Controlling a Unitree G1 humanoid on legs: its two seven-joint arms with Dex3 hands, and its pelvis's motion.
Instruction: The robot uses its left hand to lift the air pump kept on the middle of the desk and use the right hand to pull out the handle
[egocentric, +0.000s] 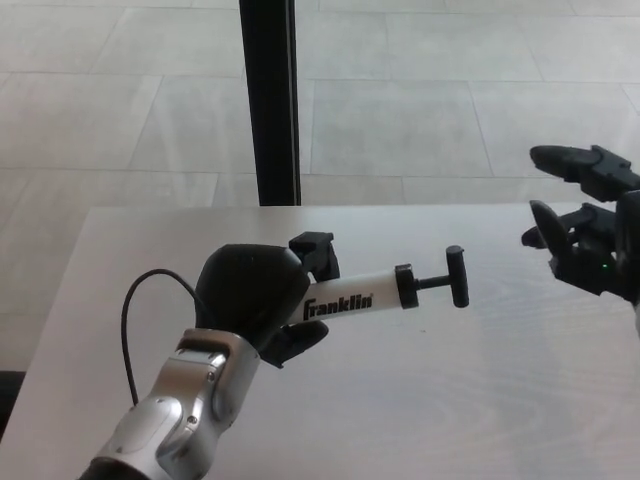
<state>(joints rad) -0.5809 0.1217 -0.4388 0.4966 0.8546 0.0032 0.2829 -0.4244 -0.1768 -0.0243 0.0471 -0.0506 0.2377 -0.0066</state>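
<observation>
I have the left hand (255, 305) wrapped around the butt end of the air pump (350, 300), fingers clamped on the white barrel so that the pump sticks out of the fist to the hand's right, clear above the desk (480, 400). The barrel's long axis runs nearly level, tilted a little upward toward the far end, with the printed lettering just outside the fist, then a black collar, then a thin rod, and last the T-handle (457, 277) standing crosswise to the barrel. A short stretch of rod shows between collar and handle, so I judge the handle only slightly out, with the pull not yet done.

The right hand (585, 235) hangs at the far right of the head view, fingers spread and holding nothing, its fingertips turned toward the pump. From that hand the handle lies off to its left and a bit lower, well apart, with bare desk between them. That is the relation everything turns on: the handle is the end nearest the right hand, and the barrel's axis points almost straight at it, so I would bring the right hand in along that line, close on the crossbar, and draw back along the same line while the left hand holds the barrel firm
</observation>
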